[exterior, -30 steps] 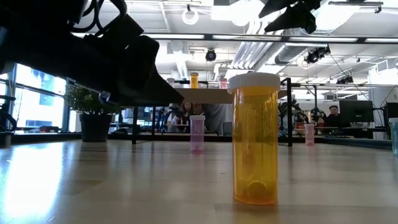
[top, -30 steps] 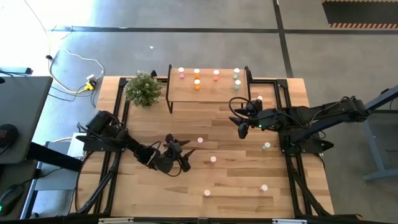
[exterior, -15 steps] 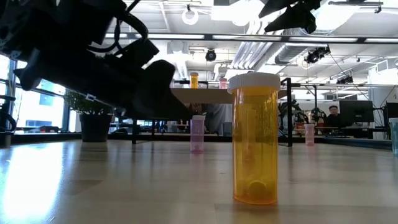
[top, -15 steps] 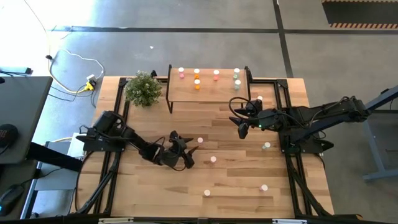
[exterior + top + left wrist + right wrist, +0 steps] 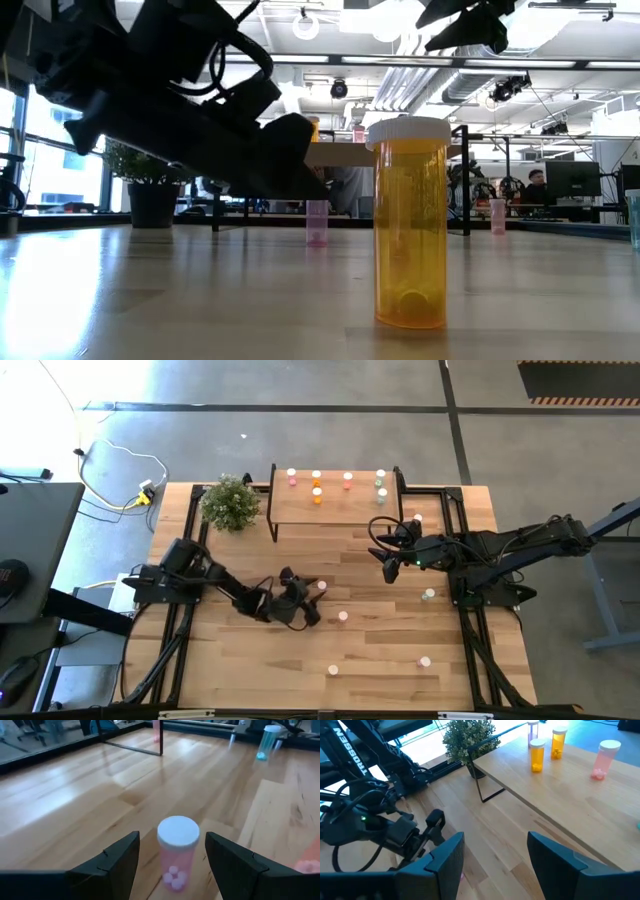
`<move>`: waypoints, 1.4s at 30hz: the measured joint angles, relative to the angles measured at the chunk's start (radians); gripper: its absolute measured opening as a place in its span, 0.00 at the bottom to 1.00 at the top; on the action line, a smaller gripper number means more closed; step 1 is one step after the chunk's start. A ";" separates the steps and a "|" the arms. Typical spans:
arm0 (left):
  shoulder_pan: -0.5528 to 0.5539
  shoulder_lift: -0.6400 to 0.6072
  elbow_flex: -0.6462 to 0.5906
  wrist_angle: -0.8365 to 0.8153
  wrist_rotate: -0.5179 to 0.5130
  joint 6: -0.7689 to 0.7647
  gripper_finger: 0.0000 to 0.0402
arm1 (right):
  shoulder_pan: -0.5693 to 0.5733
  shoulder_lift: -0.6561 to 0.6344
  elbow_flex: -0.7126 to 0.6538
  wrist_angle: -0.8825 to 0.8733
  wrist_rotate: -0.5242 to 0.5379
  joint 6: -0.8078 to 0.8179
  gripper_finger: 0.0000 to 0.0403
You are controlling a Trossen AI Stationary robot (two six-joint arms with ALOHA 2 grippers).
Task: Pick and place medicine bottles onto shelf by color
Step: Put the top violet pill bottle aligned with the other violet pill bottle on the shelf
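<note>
Counting from above, we find six bottles already on the shelf (image 5: 335,500): pink and orange ones toward its left and middle, pale green ones at its right end. About six remain on the worktop (image 5: 400,660): one beside the right arm's base, one pale green below it, and four pink or orange ones across the lower middle. Sorting is thus roughly half done, in our judgement. Our left claw (image 5: 172,865) is released, its fingers set either side of a pink bottle (image 5: 177,852) that stands upright on the worktop between them, not yet gripped. Our right claw (image 5: 495,865) is also released and empty, held over the worktop near the shelf's right end. Against the frames a second back, the left arm has advanced to the right across the worktop, bringing its claw from well short of the pink bottle to around it; the right arm and all bottles have not moved.
</note>
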 joint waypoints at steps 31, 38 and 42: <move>0.061 0.003 0.000 0.004 0.117 0.019 0.33 | 0.000 0.000 0.000 0.000 -0.002 -0.007 0.52; 0.060 0.003 0.000 0.004 0.117 0.025 0.28 | 0.000 0.000 0.000 0.000 -0.002 -0.007 0.52; 0.060 0.003 0.000 0.003 0.116 0.025 0.26 | 0.000 0.000 0.000 0.000 -0.002 -0.007 0.52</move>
